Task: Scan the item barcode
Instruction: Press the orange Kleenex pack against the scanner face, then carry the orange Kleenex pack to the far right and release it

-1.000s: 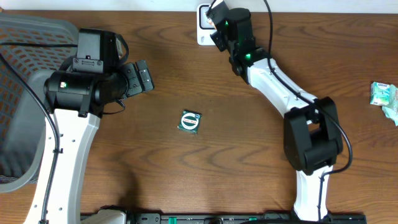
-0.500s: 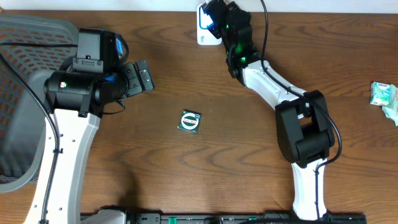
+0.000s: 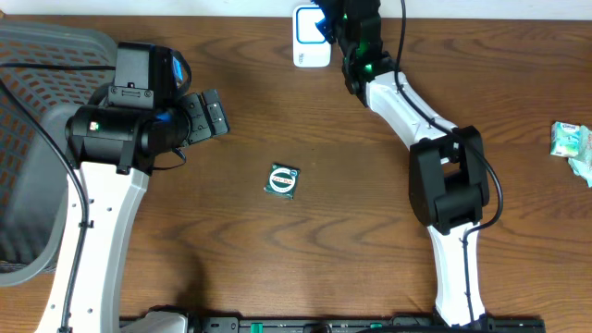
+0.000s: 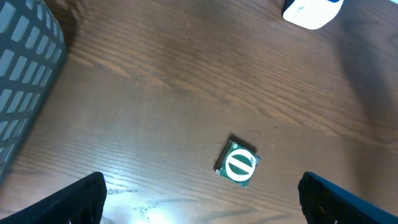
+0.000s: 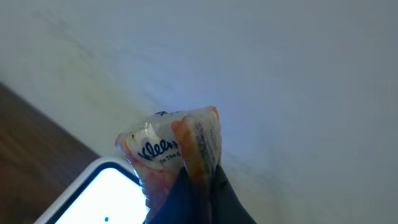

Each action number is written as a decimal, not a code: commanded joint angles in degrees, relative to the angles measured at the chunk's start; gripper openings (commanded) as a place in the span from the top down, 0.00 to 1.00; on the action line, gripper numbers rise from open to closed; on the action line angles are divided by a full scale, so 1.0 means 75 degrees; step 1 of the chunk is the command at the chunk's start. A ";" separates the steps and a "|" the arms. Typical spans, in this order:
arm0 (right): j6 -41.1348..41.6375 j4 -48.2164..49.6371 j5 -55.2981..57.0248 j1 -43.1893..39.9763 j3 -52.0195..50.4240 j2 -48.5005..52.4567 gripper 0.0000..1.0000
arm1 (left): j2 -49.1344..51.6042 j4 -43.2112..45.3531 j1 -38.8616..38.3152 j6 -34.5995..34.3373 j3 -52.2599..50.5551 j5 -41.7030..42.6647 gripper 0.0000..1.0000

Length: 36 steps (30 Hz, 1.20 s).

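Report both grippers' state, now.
Left gripper: open, holding nothing.
Right gripper: shut on the Kleenex tissue pack.

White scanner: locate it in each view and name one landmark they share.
Overhead: the white scanner sits top centre, at the far edge.
Left wrist: top right corner, cropped.
Right wrist: bottom left, under the Kleenex pack pinched by the right gripper.
Shared landmark: the brown wooden table, seen in all three.
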 commanded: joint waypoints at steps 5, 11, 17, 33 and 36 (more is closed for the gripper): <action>-0.0702 -0.0353 -0.0233 0.0099 0.0154 0.0539 0.99 | 0.0003 -0.0020 0.0032 0.0044 0.0093 -0.0047 0.02; -0.0697 -0.0321 -0.0233 0.0105 0.0154 0.0571 0.99 | 0.0003 -0.0020 0.0032 0.0044 0.0093 -0.0047 0.02; -0.0434 -0.0277 -0.0216 0.0143 0.0154 0.0568 0.99 | 0.0003 -0.0020 0.0032 0.0044 0.0093 -0.0047 0.02; 0.3112 -0.1524 0.3375 -0.1037 0.0154 -0.0134 0.99 | 0.0003 -0.0020 0.0032 0.0044 0.0093 -0.0047 0.02; 0.3541 -0.2428 0.3631 -0.1518 0.0154 -0.0423 0.99 | 0.0003 -0.0020 0.0032 0.0044 0.0093 -0.0047 0.02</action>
